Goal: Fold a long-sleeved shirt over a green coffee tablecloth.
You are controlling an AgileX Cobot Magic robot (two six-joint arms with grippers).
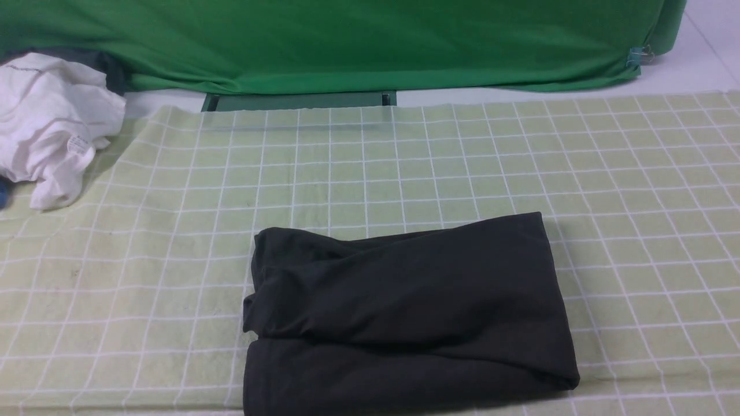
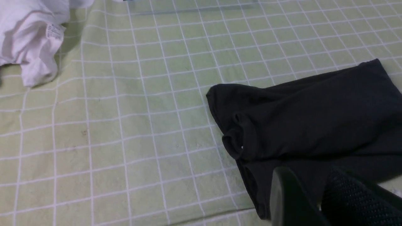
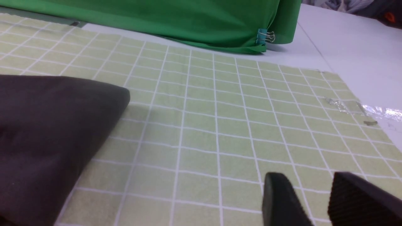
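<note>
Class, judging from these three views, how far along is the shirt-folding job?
Done: the black soft-knit shirt lies folded into a compact rectangle on the pale green grid-lined tablecloth. In hand: nothing; the left gripper and right gripper both stand open and empty. Left: at most, neatening the bunched left edge.

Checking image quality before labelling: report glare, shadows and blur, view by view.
Front view: even light, soft shadow beside the white garment. Left wrist view: black shirt dark, folds faint; left tool blurred. Right wrist view: glare on tape at the tablecloth corner.
</note>
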